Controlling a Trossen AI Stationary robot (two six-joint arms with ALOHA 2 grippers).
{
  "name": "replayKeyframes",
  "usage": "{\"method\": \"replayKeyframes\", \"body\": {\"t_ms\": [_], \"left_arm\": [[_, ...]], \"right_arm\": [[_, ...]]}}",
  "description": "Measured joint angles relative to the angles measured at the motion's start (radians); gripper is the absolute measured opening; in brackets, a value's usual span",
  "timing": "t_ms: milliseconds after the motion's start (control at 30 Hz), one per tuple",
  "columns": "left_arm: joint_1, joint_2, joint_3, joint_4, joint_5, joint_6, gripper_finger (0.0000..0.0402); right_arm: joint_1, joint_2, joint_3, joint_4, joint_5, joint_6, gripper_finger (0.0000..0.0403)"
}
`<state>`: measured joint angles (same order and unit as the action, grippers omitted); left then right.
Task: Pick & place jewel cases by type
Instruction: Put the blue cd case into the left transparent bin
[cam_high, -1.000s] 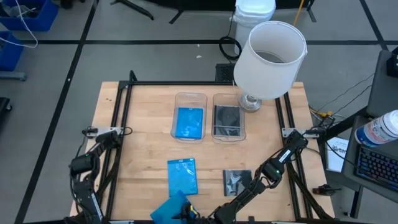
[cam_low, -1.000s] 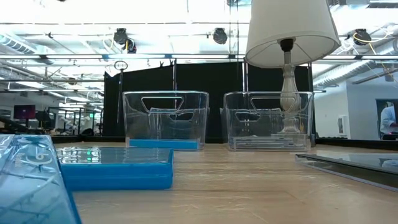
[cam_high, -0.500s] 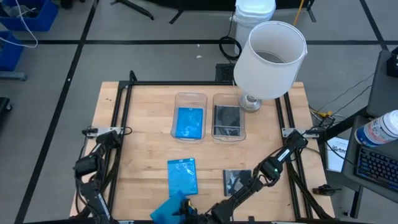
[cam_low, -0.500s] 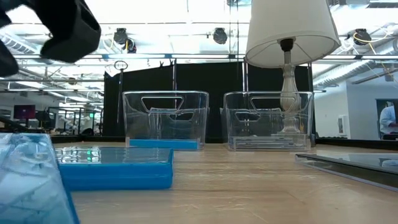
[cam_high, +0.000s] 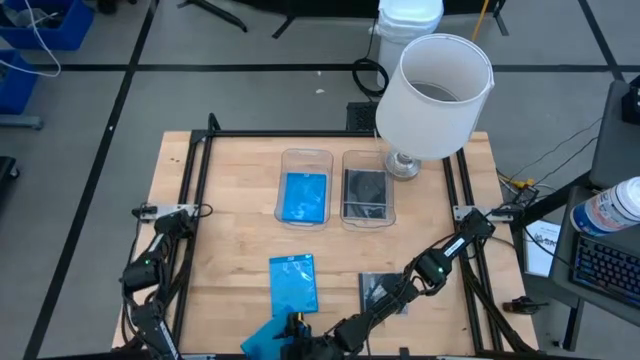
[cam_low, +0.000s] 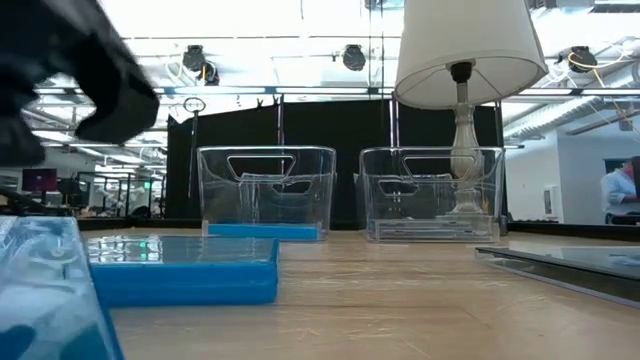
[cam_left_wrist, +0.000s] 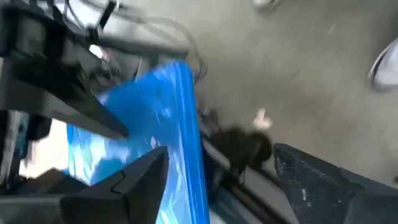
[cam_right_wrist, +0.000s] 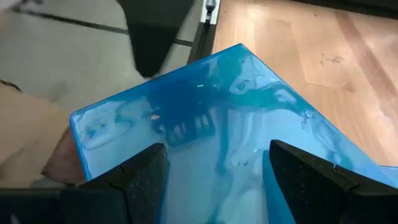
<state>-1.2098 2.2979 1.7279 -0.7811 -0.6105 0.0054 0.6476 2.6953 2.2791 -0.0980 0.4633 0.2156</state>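
Observation:
A bright blue jewel case (cam_high: 265, 338) stands tilted at the table's near edge, close to the low camera (cam_low: 40, 290). Both grippers meet there. My left gripper (cam_left_wrist: 221, 152) is open, and the case's long edge (cam_left_wrist: 189, 124) runs between its fingers, close to one of them. My right gripper (cam_right_wrist: 217, 148) is open, with both fingers over the case's broad face (cam_right_wrist: 217, 99). A second blue case (cam_high: 294, 283) and a grey square case (cam_high: 380, 290) lie flat on the wood. My left gripper has one finger (cam_left_wrist: 134, 180) lying against the picture of the blue case's face; I cannot tell whether it touches. My right gripper has its fingers (cam_right_wrist: 146, 180) spread in front of the case's face, which is wider than the gap; I cannot tell whether they touch.
Two clear bins stand mid-table: the left one (cam_high: 306, 157) holds a blue case, the right one (cam_high: 367, 155) holds grey cases. A white lamp (cam_high: 435, 85) stands at the far right beside the bins. Black frame rails (cam_high: 190, 200) run along the table's sides.
My right hand has come into the low view's upper left, over the tilted blue case. My right arm has gone a little away from the near edge. The blue case stays tilted at the near edge.

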Motion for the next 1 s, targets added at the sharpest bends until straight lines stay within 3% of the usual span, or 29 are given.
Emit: {"method": "replayKeyframes", "body": {"t_ms": [167, 400, 667, 833, 1000], "left_arm": [[-0.025, 0.009, 0.000, -0.147, -0.052, -0.122, 0.0316], [-0.038, 0.010, 0.010, -0.272, -0.124, -0.196, 0.0319], [-0.018, 0.017, 0.010, -0.339, -0.116, -0.277, 0.0317], [-0.009, 0.075, 0.016, -0.339, -0.120, -0.277, 0.0282], [-0.011, 0.095, 0.017, -0.339, -0.148, -0.279, 0.0208]], "right_arm": [[-0.018, -0.003, 0.000, 0.003, -0.071, 0.060, 0.0274], [-0.027, -0.005, -0.034, 0.047, -0.100, 0.088, 0.0274], [-0.029, -0.009, -0.177, 0.290, -0.098, 0.106, 0.0274], [-0.029, -0.010, -0.208, 0.342, -0.114, 0.101, 0.0274], [-0.026, -0.011, -0.209, 0.340, -0.119, 0.087, 0.0274]]}}
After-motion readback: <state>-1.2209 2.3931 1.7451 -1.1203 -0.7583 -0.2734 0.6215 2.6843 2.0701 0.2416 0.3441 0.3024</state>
